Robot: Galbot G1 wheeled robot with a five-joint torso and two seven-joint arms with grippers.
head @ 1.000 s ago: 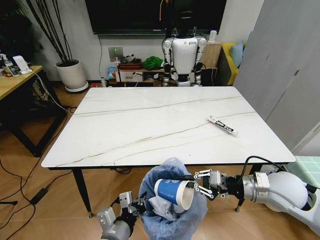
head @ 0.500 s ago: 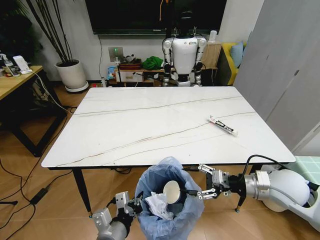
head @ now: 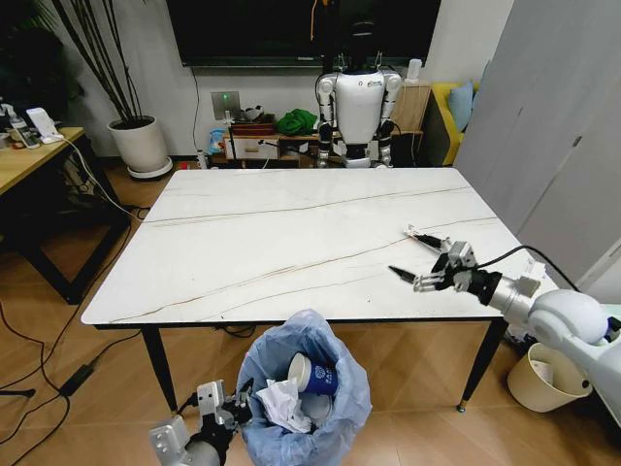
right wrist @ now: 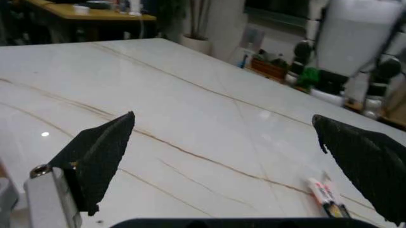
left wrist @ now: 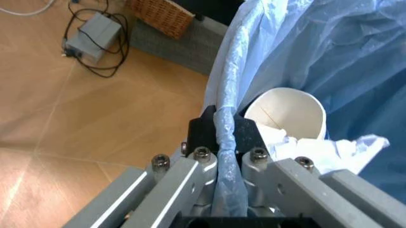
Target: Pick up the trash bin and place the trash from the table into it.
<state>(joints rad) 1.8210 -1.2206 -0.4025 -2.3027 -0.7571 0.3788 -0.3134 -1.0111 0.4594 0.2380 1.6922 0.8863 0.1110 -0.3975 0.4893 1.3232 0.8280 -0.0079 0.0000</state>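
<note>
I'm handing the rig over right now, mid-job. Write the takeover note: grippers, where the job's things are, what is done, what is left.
Left gripper: shut on the rim of the small round trash bin lined with a crinkled light-blue plastic bag, held below the near edge of the white marble-look table.
Right gripper: open, empty, over the table's right side, close to the thin white printed tube.
Done: the blue paper cup and white crumpled tissues lie in the bin.
Left: the tube lies on the table, not yet grasped; pick it and drop it into the bin.
</note>
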